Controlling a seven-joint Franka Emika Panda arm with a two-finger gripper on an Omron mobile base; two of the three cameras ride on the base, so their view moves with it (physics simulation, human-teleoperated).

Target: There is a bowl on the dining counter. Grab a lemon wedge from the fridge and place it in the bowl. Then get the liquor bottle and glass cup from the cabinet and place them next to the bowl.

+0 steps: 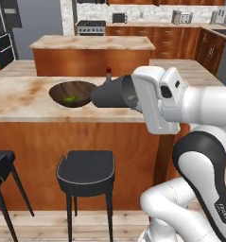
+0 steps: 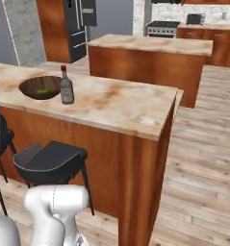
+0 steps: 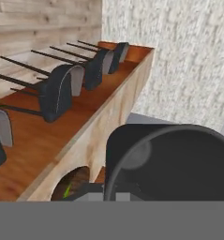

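Over the table (image 1: 20, 101) near edge, fingers clamp the tumbler (image 1: 112, 93) sideways, just beside the bowl (image 1: 73, 93); bottle (image 2: 66, 87) behind; bare top to the right.

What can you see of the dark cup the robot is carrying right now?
The cup is a dark grey tapered tumbler with no handle, wider at the rim, with a smooth, matte look. It is tipped on its side in the end effector's grip, narrow base pointing toward the bowl, held over the counter. In the hand view its round open rim looms close and its inside looks empty.
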